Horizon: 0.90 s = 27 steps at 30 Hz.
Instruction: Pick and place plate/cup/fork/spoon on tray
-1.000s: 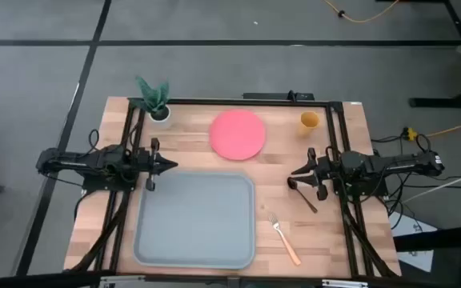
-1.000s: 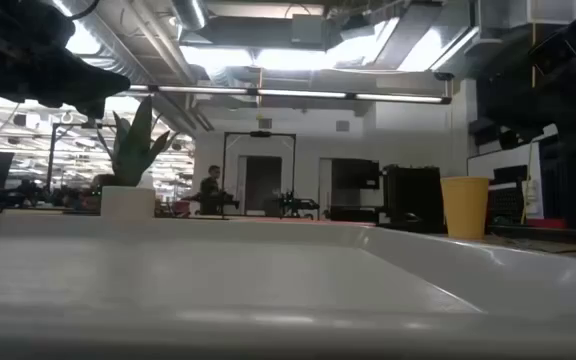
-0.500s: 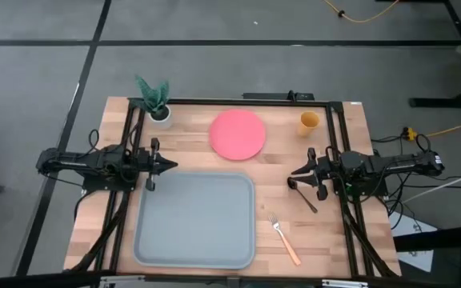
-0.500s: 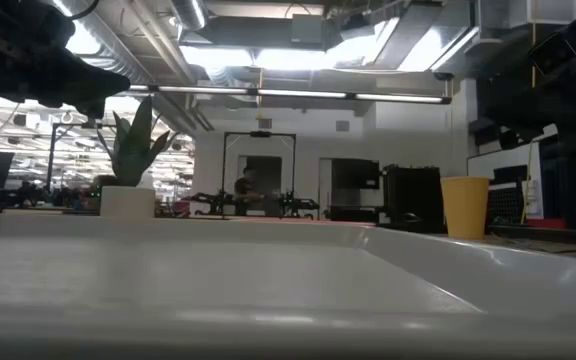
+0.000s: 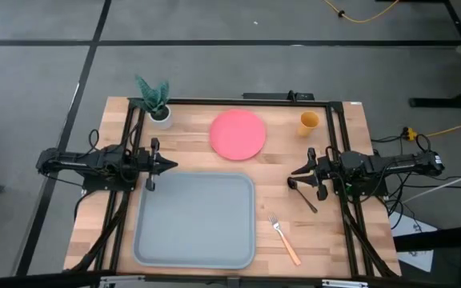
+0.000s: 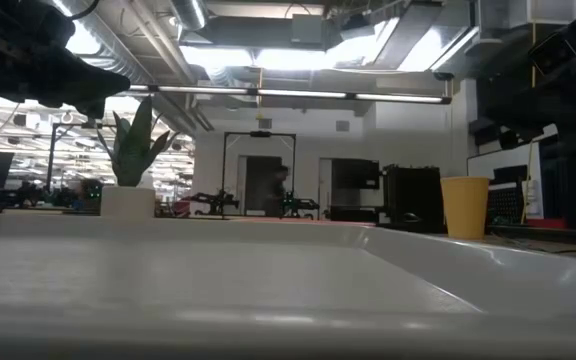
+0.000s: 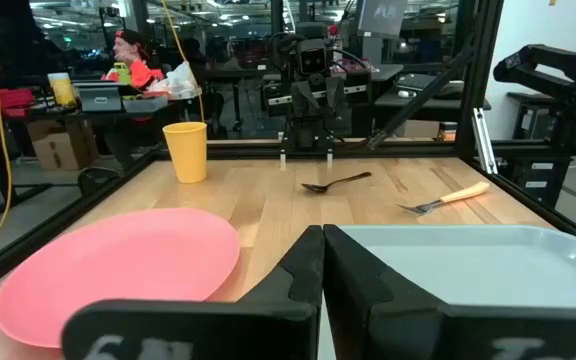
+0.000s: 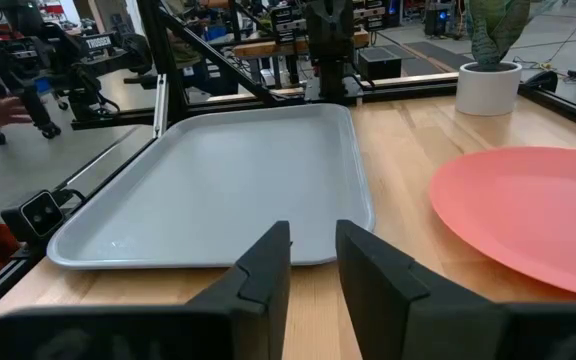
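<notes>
While both arms wait at the tabletop sides, spoon (image 5: pixel 308 198) lies just beside right hand (image 5: pixel 296 171), untouched. Right hand narrowly parted, empty; left hand (image 5: pixel 169 166) closed, empty.

The tabletop (image 5: pixel 350 232) is pale blond wood in long plank strips with a fine grain, framed by black metal bars. At lower centre of the high view the tray (image 5: pixel 195 218) is a plain, flat grey with no pattern. Above it the plate (image 5: pixel 238 134) is a uniform pink-red. Toward the upper right the cup (image 5: pixel 309 121) is yellow-orange. The fork (image 5: pixel 283 239), lower right, has silver tines and an orange handle. The spoon (image 5: pixel 305 197), at right, is blackish all over. At upper left a green-leaved plant (image 5: pixel 153 94) stands in a white pot (image 5: pixel 161 114). Both arms are dark, nearly black. The floor (image 5: pixel 214 72) is grey, crossed by dark lines.
</notes>
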Motion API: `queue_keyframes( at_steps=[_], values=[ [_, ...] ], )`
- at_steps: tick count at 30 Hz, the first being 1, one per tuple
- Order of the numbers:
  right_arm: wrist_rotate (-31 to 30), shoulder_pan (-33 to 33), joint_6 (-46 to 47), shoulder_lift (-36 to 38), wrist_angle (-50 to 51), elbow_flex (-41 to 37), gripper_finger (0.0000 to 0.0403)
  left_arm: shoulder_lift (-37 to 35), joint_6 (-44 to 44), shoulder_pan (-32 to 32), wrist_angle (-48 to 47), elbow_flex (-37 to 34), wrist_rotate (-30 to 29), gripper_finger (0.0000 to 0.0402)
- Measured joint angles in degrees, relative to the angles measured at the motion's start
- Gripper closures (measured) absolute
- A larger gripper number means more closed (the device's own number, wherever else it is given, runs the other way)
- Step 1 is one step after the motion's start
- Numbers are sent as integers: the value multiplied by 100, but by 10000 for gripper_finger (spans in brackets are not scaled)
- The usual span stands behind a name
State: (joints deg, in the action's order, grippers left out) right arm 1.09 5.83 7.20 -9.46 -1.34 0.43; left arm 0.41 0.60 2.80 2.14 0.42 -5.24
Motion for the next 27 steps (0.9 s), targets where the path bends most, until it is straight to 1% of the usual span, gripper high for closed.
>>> queue_keyframes(
  at_steps=[6, 8, 10, 12, 15, 18, 20, 22, 24, 25, 27],
  values=[
    [1, 1, 2, 1, -3, 1, 313, 1, -50, -1, 54, 1, 0, 401],
    [3, 1, 67, -1, -70, 1, 313, 1, -439, 1, 256, -1, 100, 401],
    [39, 1, 611, -1, -236, 1, 313, 1, -781, 1, 464, 0, 194, 401],
    [-22, 1, 1105, -1, -571, -1, 313, 1, -1025, 0, 897, -1, 193, 401],
    [-359, 1, 1346, 1, -1054, 0, 313, 1, -1376, 1, 1451, 1, 163, 401],
    [-451, 1, 1532, -1, -1438, 1, 313, 0, -1363, 1, 2021, 0, -36, 401],
    [-453, 1, 1535, -11, -1832, -1, 313, 1, -1140, 1, 2440, -1, -380, 401],
    [-451, 1, 1155, -43, -2626, -1, 313, -3, -927, 0, 2854, -1, -846, 401],
    [-451, 1, 467, -116, -3755, -1, 313, 1, -769, -1, 3032, -1, -1297, 401],
    [-451, 1, 66, -186, -4342, 3, 313, 0, -681, -6, 3103, -1, -1435, 401],
    [-451, 1, -843, -393, -5195, 109, 313, 6, -595, -6, 3120, -1, -1498, 401]
  ],
)
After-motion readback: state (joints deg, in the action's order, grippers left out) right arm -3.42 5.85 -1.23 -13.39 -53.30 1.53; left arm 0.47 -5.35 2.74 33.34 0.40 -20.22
